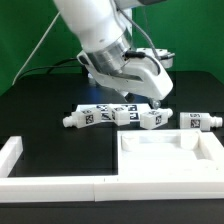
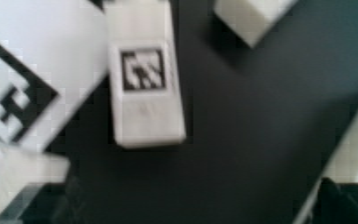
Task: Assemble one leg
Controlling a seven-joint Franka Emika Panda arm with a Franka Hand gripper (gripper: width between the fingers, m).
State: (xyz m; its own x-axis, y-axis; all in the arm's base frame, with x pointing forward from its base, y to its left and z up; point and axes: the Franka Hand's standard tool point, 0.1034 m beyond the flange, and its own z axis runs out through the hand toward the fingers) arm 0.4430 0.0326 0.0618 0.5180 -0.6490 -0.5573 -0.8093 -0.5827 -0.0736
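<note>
Gripper (image 1: 154,100): open.
Legs (image 1: 125,113): crowded row, so closing in may knock neighbours askew.

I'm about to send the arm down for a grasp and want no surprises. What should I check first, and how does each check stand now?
1. Gripper above the row of white block-shaped legs with marker tags: ok.
2. One white tagged leg near the middle of the wrist view: ok.
3. Bare black table along both long sides of that leg: no, only along its right side.
4. Gripper open: ok.
5. Nothing already held: ok.
6. Large white square tabletop lying apart from the row: ok.
</note>
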